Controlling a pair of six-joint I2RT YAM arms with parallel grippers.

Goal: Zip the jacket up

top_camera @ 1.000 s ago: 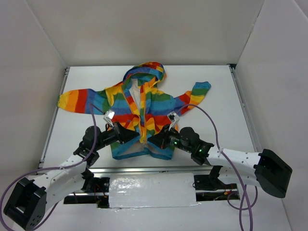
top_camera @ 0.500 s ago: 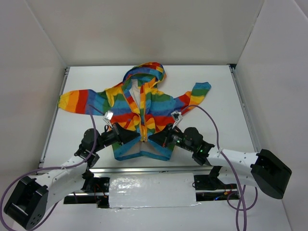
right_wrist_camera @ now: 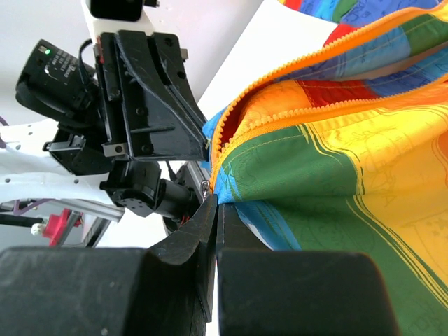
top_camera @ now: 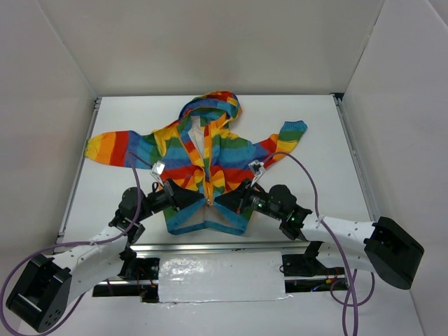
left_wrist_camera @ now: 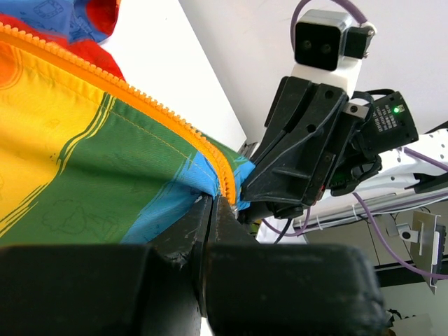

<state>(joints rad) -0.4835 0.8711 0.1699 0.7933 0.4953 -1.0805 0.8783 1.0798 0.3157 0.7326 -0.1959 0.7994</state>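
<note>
Near edge: left end effector (top_camera: 199, 201) clenched on the blue hem (top_camera: 189, 225) of the jacket (top_camera: 231, 150), just beside the zipper (left_wrist_camera: 161, 110) foot. Right end effector (top_camera: 224, 201) clenched likewise on the opposite panel. Judged purpose: bring both zipper halves together at the base for seating.

Beyond: fronts gape toward the hood (top_camera: 210, 105); sleeves (top_camera: 112, 145) spread on the tabletop (top_camera: 336, 154).

Against a second ago: tips barely moved, hem much the same.

Left hand (left_wrist_camera: 213, 205) tight on jacket (left_wrist_camera: 98, 154)

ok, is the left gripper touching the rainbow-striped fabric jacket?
Touching. Left wrist view: the left gripper pinches the blue hem of the jacket, beside its orange zipper.
</note>
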